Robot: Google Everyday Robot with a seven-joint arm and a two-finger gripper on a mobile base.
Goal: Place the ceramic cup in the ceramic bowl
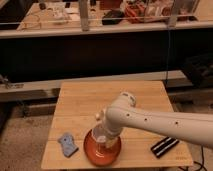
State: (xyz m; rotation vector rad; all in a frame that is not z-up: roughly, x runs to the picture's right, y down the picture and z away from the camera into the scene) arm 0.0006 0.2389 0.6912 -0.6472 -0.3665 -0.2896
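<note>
The end effector (pixel 106 141) hangs low over the orange bowl (pixel 91 153) on the worktop (pixel 85 100), a pale cup (pixel 101 134) right at it; whether it's gripping, I cannot tell.

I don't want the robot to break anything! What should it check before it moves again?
1. Gripper is over the ceramic bowl: ok.
2. Ceramic cup is sitting inside the bowl: cannot tell, because the arm hides that spot.
3. The bowl rests fully on the wooden table: ok, though it is near the front edge.
4. Blue object on the left is apart from the bowl: ok.
5. Black object on the right is apart from the bowl: ok.
</note>
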